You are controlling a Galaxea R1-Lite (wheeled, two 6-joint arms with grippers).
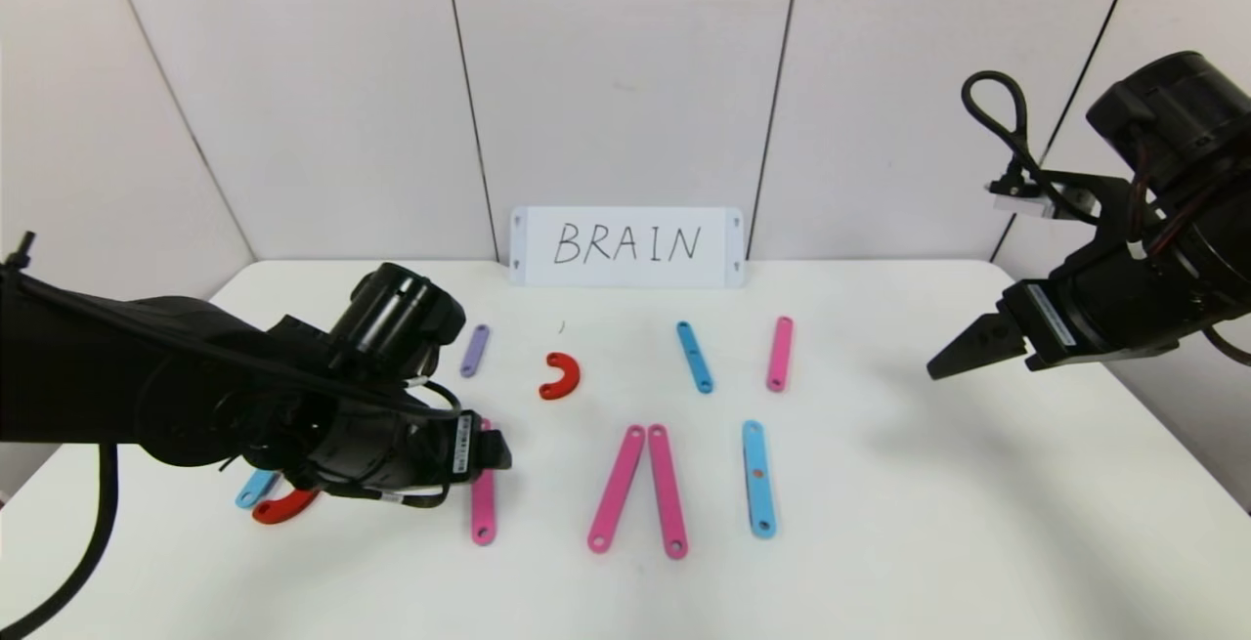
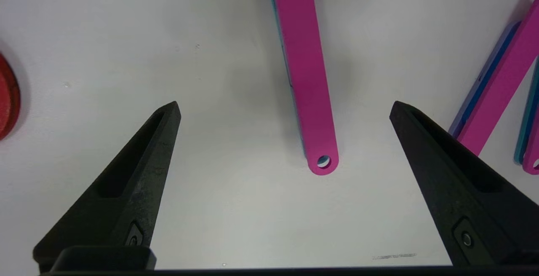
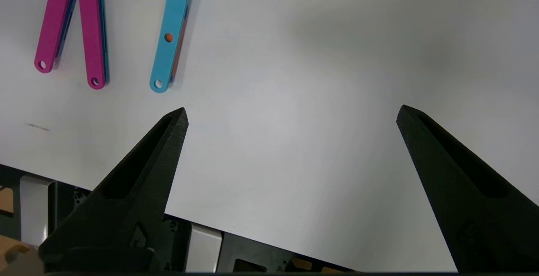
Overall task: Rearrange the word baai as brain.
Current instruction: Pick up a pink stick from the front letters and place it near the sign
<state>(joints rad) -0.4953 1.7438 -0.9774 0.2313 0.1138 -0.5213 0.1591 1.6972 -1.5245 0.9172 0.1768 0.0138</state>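
Loose flat pieces lie on the white table [image 1: 938,523]. At the front are a pink bar [image 1: 483,513], two pink bars [image 1: 617,489] meeting at the top, and a blue bar [image 1: 758,478]. Farther back lie a purple bar [image 1: 474,351], a red C-piece [image 1: 560,376], a blue bar [image 1: 695,357] and a pink bar [image 1: 779,354]. My left gripper [image 1: 489,449] hovers open over the front pink bar [image 2: 305,69], whose end lies between the spread fingers [image 2: 164,120], untouched. My right gripper [image 1: 953,359] hangs open and empty above the table's right side.
A white card reading BRAIN [image 1: 626,246] leans on the back wall. Under my left arm lie a second red C-piece [image 1: 283,506] and a short blue bar [image 1: 256,489]. The table's front edge [image 3: 252,229] runs below the right gripper [image 3: 292,113].
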